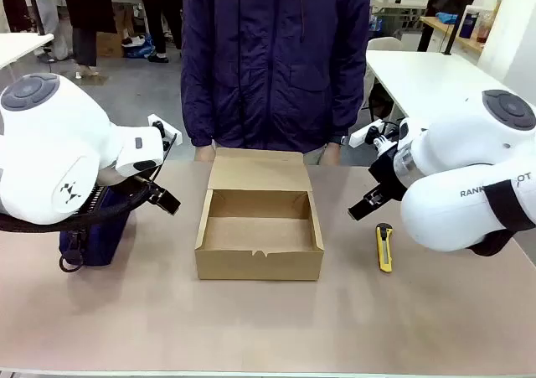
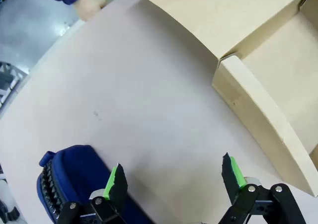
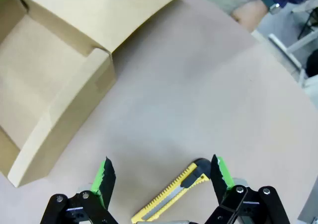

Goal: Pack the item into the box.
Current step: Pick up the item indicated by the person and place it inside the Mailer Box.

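The open brown box sits mid-table with its lid flap folded back toward the person; it is empty inside. Its corner also appears as the box and the box in the wrist views. The navy-blue item stands at the table's left, partly hidden behind my left arm. In the left wrist view the item lies just beside the left finger. My left gripper hangs open over bare table between item and box. My right gripper is open above the table, right of the box.
A yellow utility knife lies right of the box, and the knife sits between my right fingers' line of sight. A person in a dark jacket stands at the far edge, hands resting near the lid.
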